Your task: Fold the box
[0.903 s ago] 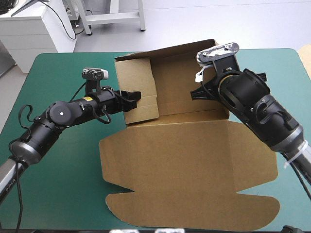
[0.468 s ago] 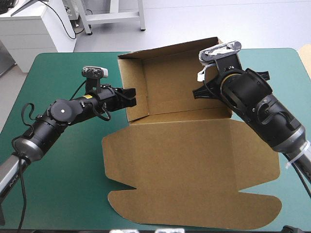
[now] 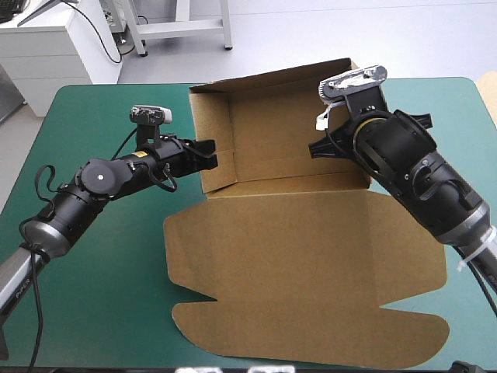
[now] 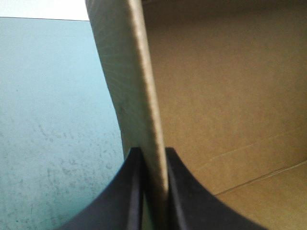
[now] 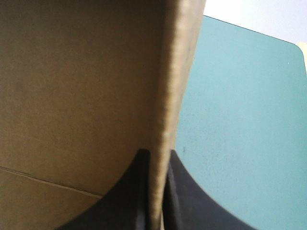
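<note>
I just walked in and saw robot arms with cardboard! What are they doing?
A robot is folding a brown box on the teal-green table. The left hand pinches the box's left wall and the right hand pinches its right wall, holding both upright. The back wall stands too, while the big lid part lies flat toward the table's near edge.

Matt surfaces
The box [image 3: 295, 256] is matt brown board; the teal-green cover [image 3: 101, 295] matt, faintly scuffed; the black fingers [image 4: 120, 201] smooth.

No readable text, labels, brands, numbers or signs anywhere
</note>
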You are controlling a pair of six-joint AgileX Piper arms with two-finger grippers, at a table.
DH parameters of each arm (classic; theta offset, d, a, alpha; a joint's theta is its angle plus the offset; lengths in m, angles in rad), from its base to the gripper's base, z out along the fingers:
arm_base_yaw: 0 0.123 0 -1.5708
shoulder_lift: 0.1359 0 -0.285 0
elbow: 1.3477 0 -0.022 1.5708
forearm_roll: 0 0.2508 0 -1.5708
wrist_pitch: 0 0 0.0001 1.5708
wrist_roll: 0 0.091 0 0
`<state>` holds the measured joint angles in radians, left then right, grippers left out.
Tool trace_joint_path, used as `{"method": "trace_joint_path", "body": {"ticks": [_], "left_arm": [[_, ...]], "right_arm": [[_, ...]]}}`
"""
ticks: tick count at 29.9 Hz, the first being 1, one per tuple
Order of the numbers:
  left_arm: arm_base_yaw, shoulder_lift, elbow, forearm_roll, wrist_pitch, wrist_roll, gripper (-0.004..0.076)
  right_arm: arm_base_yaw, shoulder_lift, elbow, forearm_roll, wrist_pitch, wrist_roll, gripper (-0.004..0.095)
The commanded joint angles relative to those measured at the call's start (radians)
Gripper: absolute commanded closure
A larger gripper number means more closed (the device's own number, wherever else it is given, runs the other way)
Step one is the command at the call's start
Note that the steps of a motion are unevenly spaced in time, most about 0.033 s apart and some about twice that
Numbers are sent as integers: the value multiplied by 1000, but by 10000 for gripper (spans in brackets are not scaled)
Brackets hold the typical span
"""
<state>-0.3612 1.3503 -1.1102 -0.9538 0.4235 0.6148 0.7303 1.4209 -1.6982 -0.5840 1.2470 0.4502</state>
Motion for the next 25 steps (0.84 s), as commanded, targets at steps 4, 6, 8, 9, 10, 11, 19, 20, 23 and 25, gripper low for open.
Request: {"method": "trace_joint_path", "body": {"ticks": [4,6,8,9,10,11,19,20,23,25], "left_arm": [[-27,-33,-43,-106,103,26,652],[-27,-33,-43,-96,103,26,525],[-27,-33,-43,-101,78,24,370],[-27,-33,-43,-107,66,7,314],[-27,-33,-43,-107,54,-27,257],[-27,-33,-43,-107,50,-57,218],[-27,-25,-44,-93,33,-74,195],[-27,-20,-46,-93,36,-74,195],[-27,13,-60,-92,64,-74,195],[-27,29,-67,-92,74,-74,195]], "right_arm": [[24,-23,-31,149,-116,-41,914],[24,-23,-31,149,-116,-43,914],[24,-23,-31,149,-114,-43,914],[24,-23,-31,149,-114,-43,914],[24,-23,-31,149,-111,-43,914],[24,-23,-31,149,-107,-43,914],[24,-23,-31,153,-100,-55,914],[24,-23,-31,159,-100,-67,913],[24,-23,-31,173,-100,-85,913],[24,-25,-31,173,-100,-88,913]]}}
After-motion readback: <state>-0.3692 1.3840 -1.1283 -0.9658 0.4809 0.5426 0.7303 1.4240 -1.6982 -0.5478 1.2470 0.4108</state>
